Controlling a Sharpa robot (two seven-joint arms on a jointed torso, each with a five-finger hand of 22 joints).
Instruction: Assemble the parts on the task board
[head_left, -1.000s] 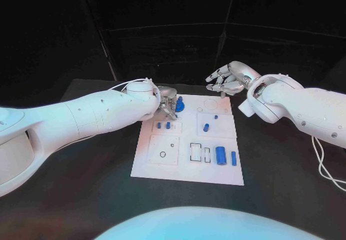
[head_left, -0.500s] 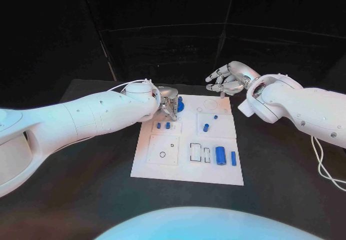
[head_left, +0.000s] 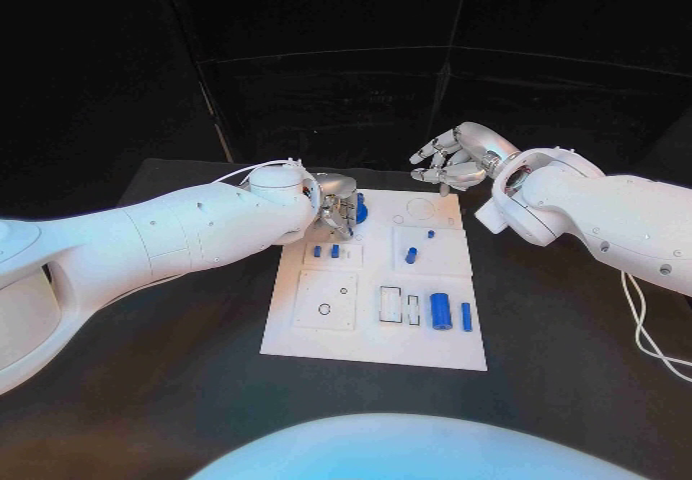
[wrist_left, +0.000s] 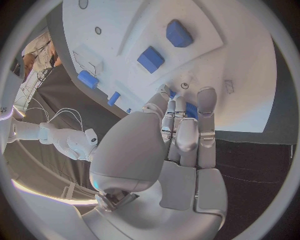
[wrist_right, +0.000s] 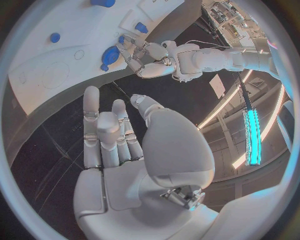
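Board (head_left: 368, 345): flat white plate, rectangular, matte, lying centre frame on my black table (head_left: 173, 400); shallow raised panels and outlined recesses mark its face.

Left hand (head_left: 336, 203): smooth silver shells, at the board's upper left corner. My fingers (wrist_left: 187, 135) are curled down around a small blue piece beside a round blue disc (head_left: 359, 211) there; whether they truly grasp it, I cannot tell.

Right hand (head_left: 454, 160): same silver finish, hanging above the table just beyond the board's upper right edge, fingers apart, holding nothing.

Blue parts, glossy plastic: two small blocks (head_left: 326, 251) side by side on the upper left panel; a short peg (head_left: 411, 254) and a tiny stud (head_left: 430, 235) on the upper right panel; a thick cylinder (head_left: 441, 311) and a thin bar (head_left: 467, 316) lying lengthwise at the board's right middle.
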